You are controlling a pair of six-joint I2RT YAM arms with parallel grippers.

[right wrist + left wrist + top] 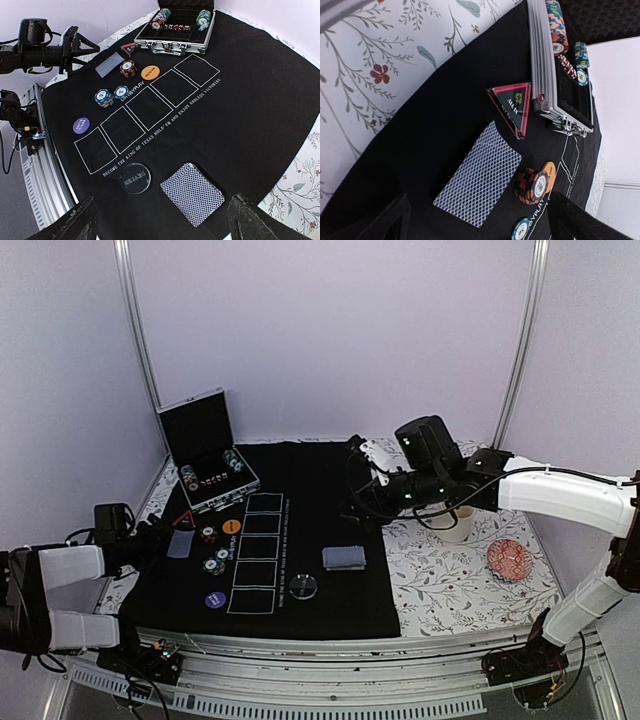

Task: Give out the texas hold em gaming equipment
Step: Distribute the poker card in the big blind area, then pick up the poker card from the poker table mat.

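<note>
A single face-down lattice-back card (479,175) lies on the black mat (320,490) under my open, empty left gripper (480,225), which hovers at the mat's left edge (150,535). Beside the card are a red triangle marker (512,105), a red-black chip stack (532,186) and an orange disc (549,172). My right gripper (160,227) is open and empty above the card deck (192,194); in the top view it is at the mat's right side (358,508). The clear dealer disc (135,177), purple disc (81,124) and green-blue chips (104,97) lie along the printed boxes.
An open metal case (205,455) with more chips stands at the mat's far left corner. A cream cup (455,525) and a small reddish patterned dish (508,559) sit on the floral cloth to the right of the mat.
</note>
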